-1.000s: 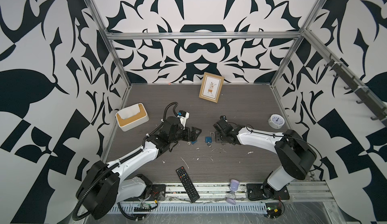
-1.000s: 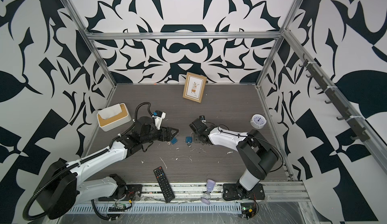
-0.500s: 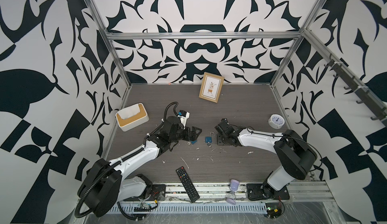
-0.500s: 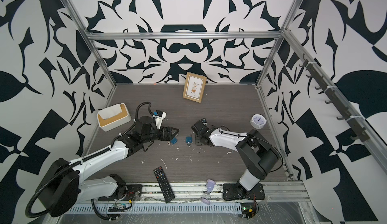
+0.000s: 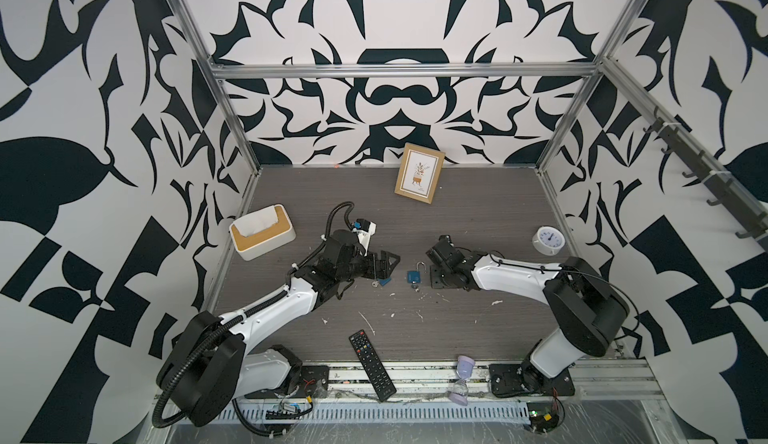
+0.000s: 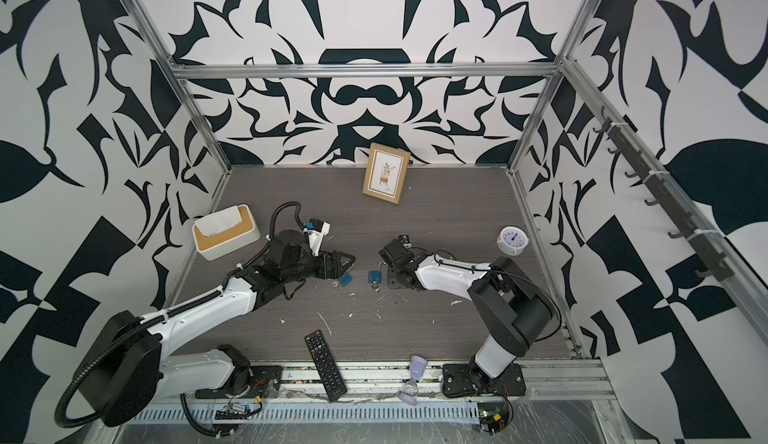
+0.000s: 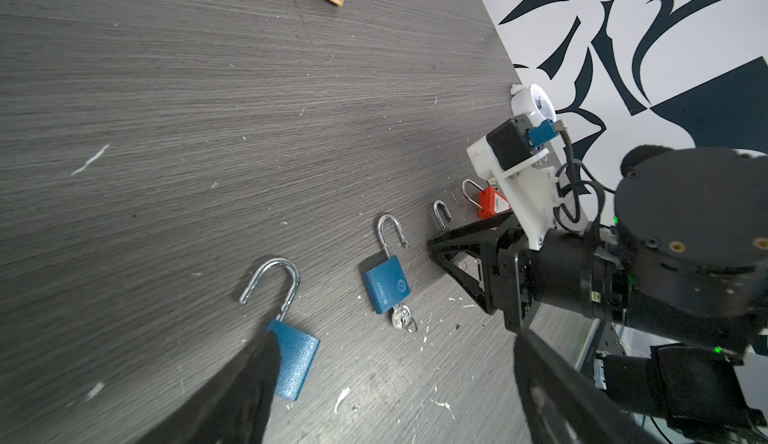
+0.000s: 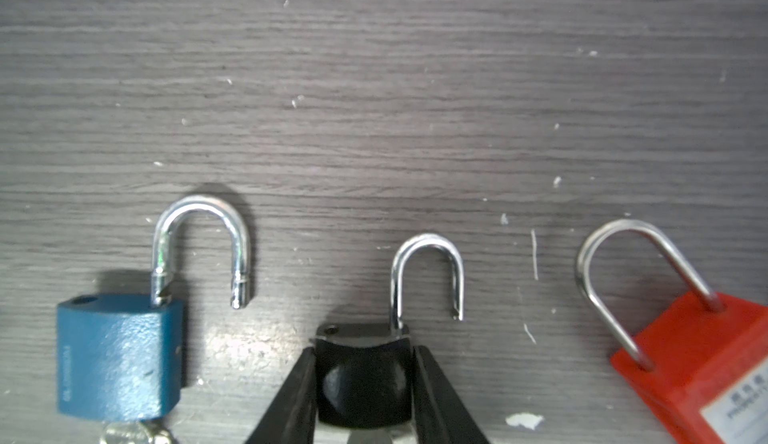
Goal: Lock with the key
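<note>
The right claw (image 8: 363, 350) was closed on the body of the black padlock (image 8: 361, 384), one finger flat on each side. The padlock lay near the middle of the counter (image 8: 374, 89), hidden under the claw in both top views. Its shackle stood open, the free end clear of its hole.

Just beside it on one side lay a blue padlock (image 8: 120, 359), also open, with a key (image 8: 133, 433) in its base. A red padlock (image 8: 698, 363) lay on the other side.

The left claw (image 5: 390, 268) was spread wide and held nothing, one finger over a second blue padlock (image 7: 297, 359).

The grip looked sound. It probably paid to keep the fingers low on the body, away from the shackle, so the shackle could be pushed home. Lifting straight up would likely have avoided dragging the neighbours. Whether a key sat in the black padlock I could not tell.
</note>
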`<state>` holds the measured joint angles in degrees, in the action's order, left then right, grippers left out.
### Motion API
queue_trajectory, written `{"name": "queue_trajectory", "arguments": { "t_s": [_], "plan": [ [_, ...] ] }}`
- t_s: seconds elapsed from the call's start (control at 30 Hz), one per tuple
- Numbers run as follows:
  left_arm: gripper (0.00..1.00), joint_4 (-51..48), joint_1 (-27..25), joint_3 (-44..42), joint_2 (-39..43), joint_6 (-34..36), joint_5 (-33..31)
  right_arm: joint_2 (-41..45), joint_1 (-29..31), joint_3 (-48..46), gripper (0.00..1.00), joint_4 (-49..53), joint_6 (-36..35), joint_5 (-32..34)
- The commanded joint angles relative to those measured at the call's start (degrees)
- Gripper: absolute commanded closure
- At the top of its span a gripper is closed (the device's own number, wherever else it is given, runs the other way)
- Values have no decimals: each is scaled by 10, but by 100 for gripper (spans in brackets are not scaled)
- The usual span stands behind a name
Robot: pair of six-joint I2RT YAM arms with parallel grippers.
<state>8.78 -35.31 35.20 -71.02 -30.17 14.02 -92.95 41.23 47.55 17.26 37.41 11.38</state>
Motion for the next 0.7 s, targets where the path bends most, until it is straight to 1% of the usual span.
{"name": "queue_trajectory", "arguments": {
  "t_s": [0.0,0.2,0.27,0.3,0.33,0.43,0.57,0.67],
  "plan": [
    [10,9,4,-4,-5,-3,8,0,-1,3,63,0,-3,3],
    [9,16,7,-3,-14,-6,14,10,-1,1,71,0,-15,2],
    [10,17,7,-1,-16,-8,18,20,-1,0,74,-4,-32,-23],
    [10,16,8,-1,-16,-10,20,27,-1,0,77,-8,-48,-30],
    [10,16,9,1,-36,-10,21,36,-1,1,83,-8,-62,-34],
    [11,17,14,8,-53,-15,26,66,-1,7,93,-8,-108,-57],
    [12,30,23,18,-74,-35,51,113,-1,11,97,-8,-176,-103],
    [12,62,23,22,-94,-61,91,146,-1,8,99,-15,-225,-164]
  ]
}}
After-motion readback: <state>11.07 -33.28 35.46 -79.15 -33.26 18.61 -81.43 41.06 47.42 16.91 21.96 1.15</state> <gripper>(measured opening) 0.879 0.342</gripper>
